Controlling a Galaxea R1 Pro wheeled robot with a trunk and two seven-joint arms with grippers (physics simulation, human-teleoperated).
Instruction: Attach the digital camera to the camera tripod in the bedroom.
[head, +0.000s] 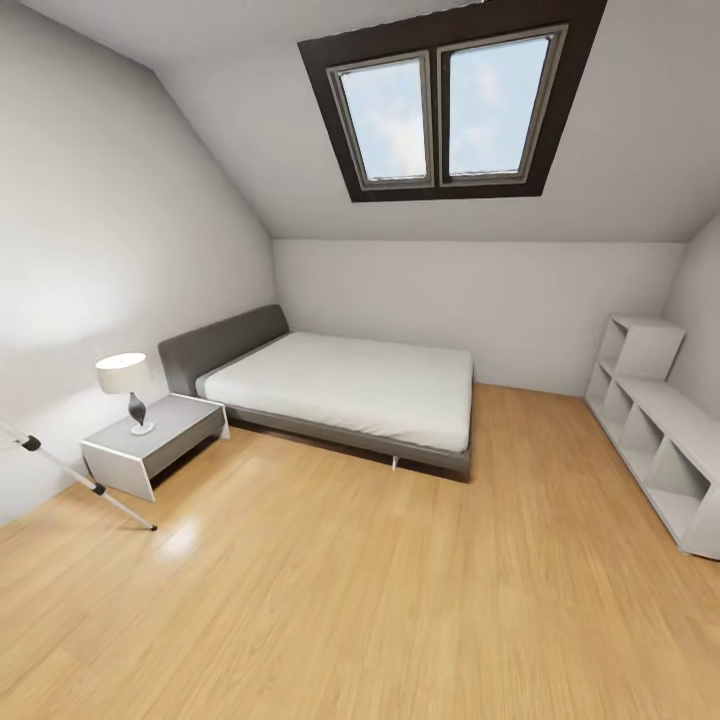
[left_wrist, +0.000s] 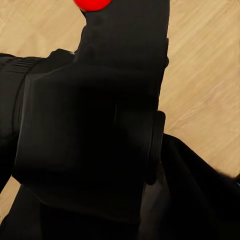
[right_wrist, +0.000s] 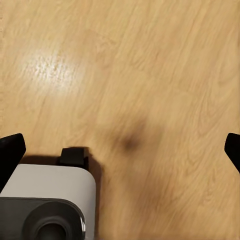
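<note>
While the left wrist view is crowded with dark shapes, the small chunky black digital camera (left_wrist: 85, 125) with its bright red round dot sits right up against the lens, pressed close among the black parts of the left claw; the fingers cannot be picked out from the camera body, so whether they clasp it I cannot tell. Light wood plank floor (left_wrist: 205, 65) shows behind it.

From the right wrist view, the right claw (right_wrist: 122, 147) is spread wide, one black fingertip (right_wrist: 10, 150) at each edge of the picture, with bare planks between them and a white and grey part of the robot's body (right_wrist: 50, 200) below.

From the head, one silver-white leg of the camera tripod (head: 85, 480) slants down to the floor beside the white bedside stand (head: 150, 445) carrying a white-shaded lamp (head: 125, 385). Behind it stands the grey low bed with white mattress (head: 350, 385), under the dark-framed skylight (head: 445, 100). White cube shelves (head: 655, 425) line the far side wall.
</note>
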